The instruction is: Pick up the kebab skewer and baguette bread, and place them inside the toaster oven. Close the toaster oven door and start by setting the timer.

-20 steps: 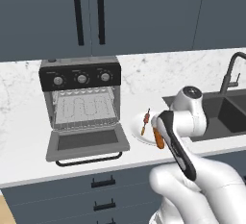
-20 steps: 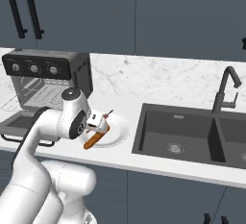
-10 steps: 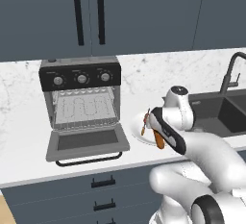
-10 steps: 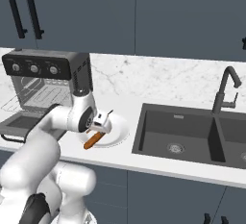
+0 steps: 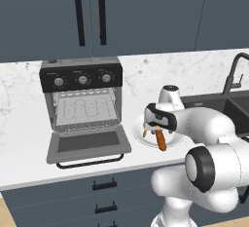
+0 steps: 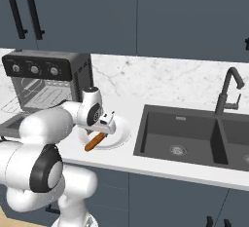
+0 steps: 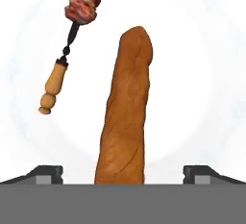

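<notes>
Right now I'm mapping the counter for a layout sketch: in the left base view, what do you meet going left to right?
Toaster oven with its door dropped open → plate with the baguette under the open gripper → sink → faucet.

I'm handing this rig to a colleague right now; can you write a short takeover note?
Gripper: open, empty, poised over the baguette bread, fingertips either side of it.
Baguette bread and kebab skewer lie side by side, apart, on the white plate beside the toaster oven.
Toaster oven door: dropped open; rack bare.
Done: nothing loaded.
Left: load both, shut door, set timer.
</notes>
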